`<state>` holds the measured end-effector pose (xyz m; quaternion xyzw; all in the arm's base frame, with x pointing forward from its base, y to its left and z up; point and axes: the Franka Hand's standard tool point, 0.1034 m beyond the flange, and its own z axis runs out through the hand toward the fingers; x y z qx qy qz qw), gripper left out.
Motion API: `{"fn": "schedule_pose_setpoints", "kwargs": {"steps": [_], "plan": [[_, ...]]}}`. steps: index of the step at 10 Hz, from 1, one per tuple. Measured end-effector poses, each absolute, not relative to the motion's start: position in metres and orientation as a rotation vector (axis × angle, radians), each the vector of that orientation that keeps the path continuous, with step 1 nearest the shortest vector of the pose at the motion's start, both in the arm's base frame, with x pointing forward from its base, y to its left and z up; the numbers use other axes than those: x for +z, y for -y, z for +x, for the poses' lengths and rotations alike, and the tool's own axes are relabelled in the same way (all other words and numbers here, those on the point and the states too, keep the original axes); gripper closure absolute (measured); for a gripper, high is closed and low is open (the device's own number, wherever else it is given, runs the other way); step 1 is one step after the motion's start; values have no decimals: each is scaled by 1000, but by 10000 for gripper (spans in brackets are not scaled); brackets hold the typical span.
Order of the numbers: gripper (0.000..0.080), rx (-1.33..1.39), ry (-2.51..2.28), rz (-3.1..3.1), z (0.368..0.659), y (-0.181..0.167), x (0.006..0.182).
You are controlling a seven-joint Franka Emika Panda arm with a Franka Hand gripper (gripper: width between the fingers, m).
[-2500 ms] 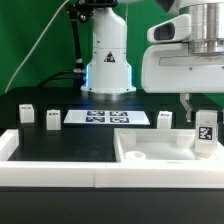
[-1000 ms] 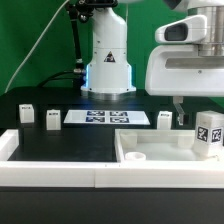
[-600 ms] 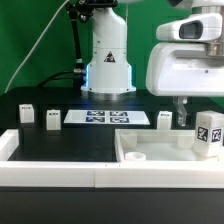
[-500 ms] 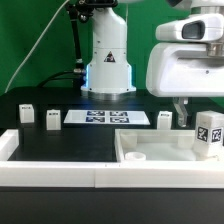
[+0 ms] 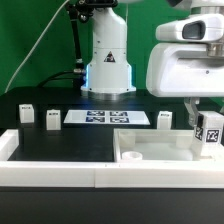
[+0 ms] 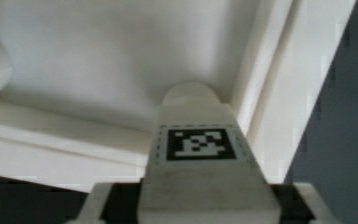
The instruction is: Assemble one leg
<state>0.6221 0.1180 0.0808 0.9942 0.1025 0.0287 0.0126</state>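
My gripper [image 5: 207,128] is shut on a white leg [image 5: 208,134] with a black-and-white tag, holding it over the right end of the large white rimmed tray piece [image 5: 150,155]. In the wrist view the leg [image 6: 197,150] fills the space between my fingers [image 6: 114,203], its tagged face up, pointing at the tray's inner wall and corner [image 6: 265,70]. Three more legs stand on the black table: two at the exterior view's left [image 5: 27,115] [image 5: 52,119] and one near the middle right [image 5: 165,120].
The marker board [image 5: 105,117] lies flat on the table in front of the robot base [image 5: 106,55]. A white rail [image 5: 60,170] runs along the table's front edge. A round socket [image 5: 134,156] shows inside the tray.
The held leg has turned in place over the tray's right end. The other legs have not moved.
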Motion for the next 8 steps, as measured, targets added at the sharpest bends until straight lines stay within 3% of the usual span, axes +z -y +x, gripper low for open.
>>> {"fn": "schedule_pose_setpoints", "kwargs": {"steps": [8], "plan": [[508, 208, 1497, 2871, 618, -121, 78]]}}
